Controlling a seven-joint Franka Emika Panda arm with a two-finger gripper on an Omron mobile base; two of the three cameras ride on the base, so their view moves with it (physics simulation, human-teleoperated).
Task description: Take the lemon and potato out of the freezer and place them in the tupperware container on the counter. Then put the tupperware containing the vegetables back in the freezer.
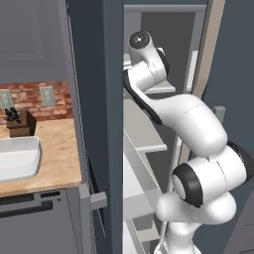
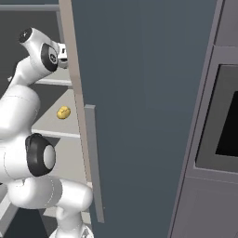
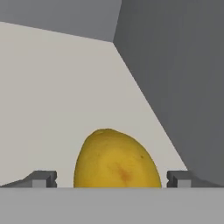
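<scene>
Stage: early. Neither fruit is out of the freezer (image 2: 139,93) yet, and its door stands open with the arm reaching onto an upper shelf.
Gripper: the gripper (image 3: 111,179) has its jaws spread as wide as they go, one tip on each side of a yellow fruit, with a gap on both sides. It grips nothing.
Fruit at the hand: a bright yellow oval with a small nub on top lies on the pale shelf floor near the back corner. I take it for the lemon (image 3: 116,159).
Second fruit: a duller yellow lump sits on a lower shelf (image 2: 65,126), well below the hand. It is probably the potato (image 2: 63,112).
Tupperware container: the white tupperware container (image 1: 27,161) rests on the counter (image 1: 59,149) left of the freezer, in front of a knife block (image 1: 20,124). What shows of its inside looks empty.
Left to do: close on this fruit and carry it to the tub, fetch the other one, then put the filled tub in the freezer.
Hidden: the lemon's lower part is cut off at the bottom of the hand view. The tub runs off the left edge of the left base view. In the right base view the door edge covers the hand. The lower fruit is too small there to identify for sure.
</scene>
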